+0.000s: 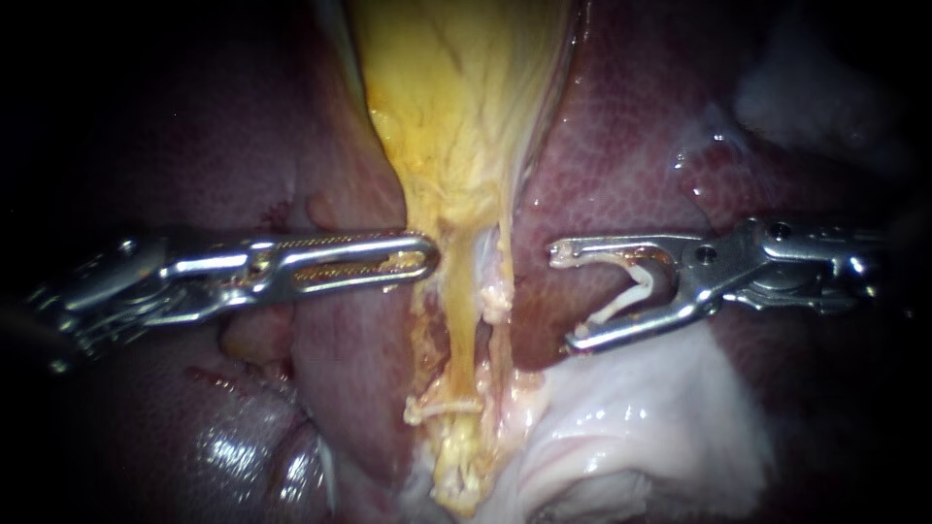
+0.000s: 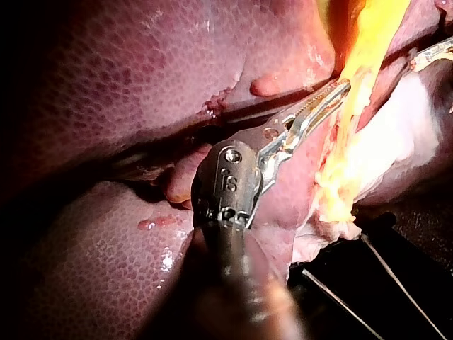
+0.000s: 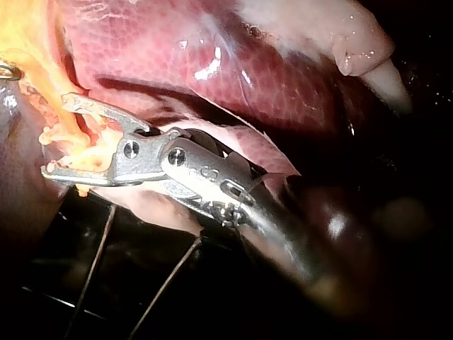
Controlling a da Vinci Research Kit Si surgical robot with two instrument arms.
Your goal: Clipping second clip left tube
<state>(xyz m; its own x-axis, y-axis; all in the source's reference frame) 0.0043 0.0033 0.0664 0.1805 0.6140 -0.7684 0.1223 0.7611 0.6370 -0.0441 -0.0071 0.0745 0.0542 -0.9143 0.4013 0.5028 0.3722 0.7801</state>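
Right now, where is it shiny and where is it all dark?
Endoscope view: glare on the wet liver, the left instrument and the right instrument holding its clip; edges dark. Left wrist view: liver lit, black background. Right wrist view: liver glints, blackness under the instrument.

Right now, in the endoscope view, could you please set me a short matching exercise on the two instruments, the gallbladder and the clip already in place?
Things:
1. left instrument
2. right instrument
3. gallbladder
4. applied clip

Descriptions:
A. yellow, wide above and narrowing downwards
B. lies across the tube, lower than both instruments
C. shaft comes in from the left, tip beside the gallbladder's narrow end
D. jaws wide apart, carrying a white clip between them

Pairs: 1-C, 2-D, 3-A, 4-B
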